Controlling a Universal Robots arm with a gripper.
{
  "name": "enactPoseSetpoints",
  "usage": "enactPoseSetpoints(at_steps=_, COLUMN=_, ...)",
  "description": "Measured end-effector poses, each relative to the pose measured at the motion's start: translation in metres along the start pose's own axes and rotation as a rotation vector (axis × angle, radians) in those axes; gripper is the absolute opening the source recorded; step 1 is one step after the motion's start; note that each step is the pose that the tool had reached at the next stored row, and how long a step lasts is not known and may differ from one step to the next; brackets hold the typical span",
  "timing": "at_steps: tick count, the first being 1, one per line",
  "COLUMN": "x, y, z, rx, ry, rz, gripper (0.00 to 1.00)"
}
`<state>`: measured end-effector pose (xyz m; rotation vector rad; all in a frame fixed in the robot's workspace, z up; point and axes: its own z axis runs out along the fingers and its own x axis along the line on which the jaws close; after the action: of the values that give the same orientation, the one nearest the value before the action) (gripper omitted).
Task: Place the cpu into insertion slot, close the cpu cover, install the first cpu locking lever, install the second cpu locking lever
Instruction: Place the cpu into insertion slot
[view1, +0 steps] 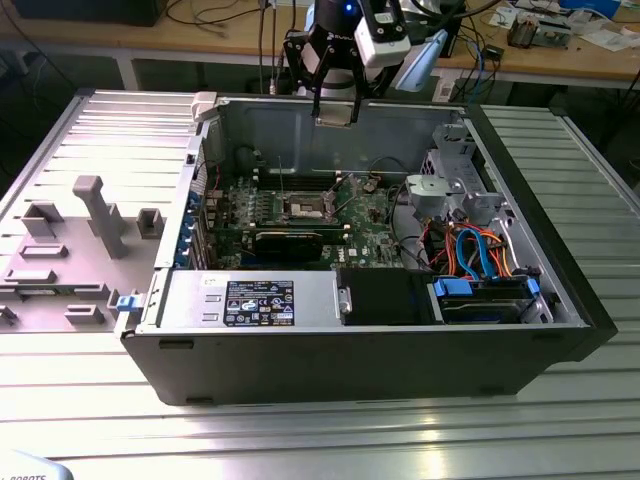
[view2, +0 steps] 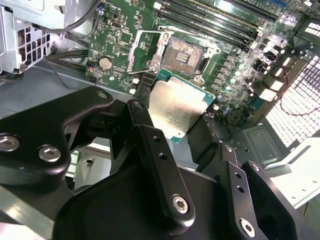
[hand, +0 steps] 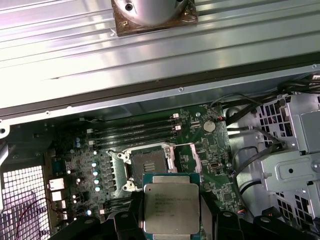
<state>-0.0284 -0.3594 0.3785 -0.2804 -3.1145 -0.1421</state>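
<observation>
My gripper (view1: 335, 108) hangs above the open computer case near its back wall, shut on the cpu (view1: 335, 118). Both wrist views show the cpu (view2: 175, 107) (hand: 171, 207) as a flat silver-grey square clamped between the two black fingers (view2: 150, 150). Below and ahead of it lies the insertion slot (view1: 305, 208) (view2: 182, 54) (hand: 148, 163), a dark square socket in the green motherboard with nothing in it. The cpu cover (view2: 141, 47) (hand: 186, 159) is flipped open beside the slot.
Long memory slots (hand: 135, 131) run beside the socket. A black expansion card (view1: 290, 243) lies in front of it. A metal drive cage (view1: 455, 185) and orange and blue cables (view1: 480, 250) are at the exterior view's right. Grey fixtures (view1: 95, 215) stand left of the case.
</observation>
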Motion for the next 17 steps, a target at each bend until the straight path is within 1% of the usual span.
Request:
enactPoseSetpoints(at_steps=9, x=0.0000, y=0.0000, z=0.0000, rx=-0.0002, ry=-0.0010, rz=0.011, gripper=0.54)
enactPoseSetpoints(at_steps=17, x=0.0000, y=0.0000, z=0.0000, rx=-0.0002, ry=-0.0011, rz=0.012, gripper=0.54)
